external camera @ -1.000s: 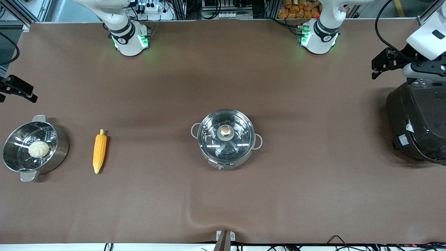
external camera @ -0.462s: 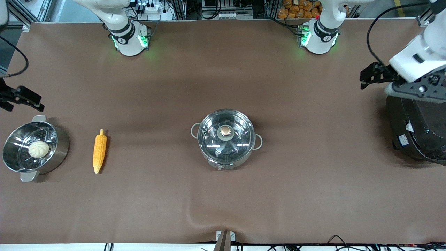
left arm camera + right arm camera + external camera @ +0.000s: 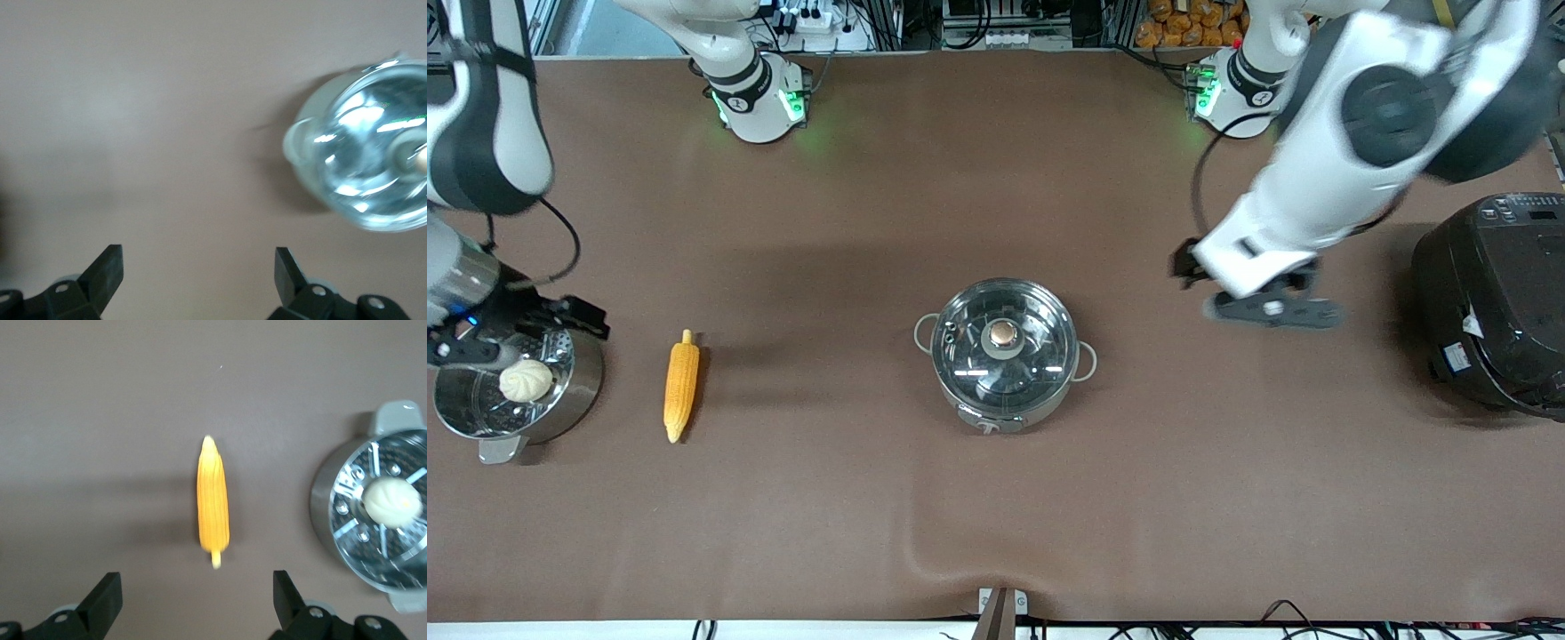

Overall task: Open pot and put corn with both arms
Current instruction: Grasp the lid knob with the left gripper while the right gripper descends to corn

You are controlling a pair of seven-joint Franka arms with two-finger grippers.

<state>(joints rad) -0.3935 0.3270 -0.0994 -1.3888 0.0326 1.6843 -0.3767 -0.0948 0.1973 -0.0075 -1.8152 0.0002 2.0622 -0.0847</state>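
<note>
The steel pot (image 3: 1003,356) stands mid-table with its glass lid on and the knob (image 3: 1003,334) on top. It also shows in the left wrist view (image 3: 370,147). The corn (image 3: 681,387) lies on the table between the pot and the steamer pot, and shows in the right wrist view (image 3: 213,500). My left gripper (image 3: 1185,265) is open and empty over bare table between the pot and the rice cooker; its fingers (image 3: 110,267) stand wide apart. My right gripper (image 3: 574,316) is open and empty over the steamer pot's rim on the corn's side; its fingers (image 3: 288,590) stand wide apart.
A steel steamer pot (image 3: 574,378) with a pale bun (image 3: 526,380) in it stands at the right arm's end of the table. A large black rice cooker (image 3: 1494,302) stands at the left arm's end. A wrinkle in the table cover (image 3: 925,551) lies near the front edge.
Both arms have swung in over the table. The left gripper moved from above the rice cooker toward the pot. The right gripper moved from the table's edge to over the steamer pot.
</note>
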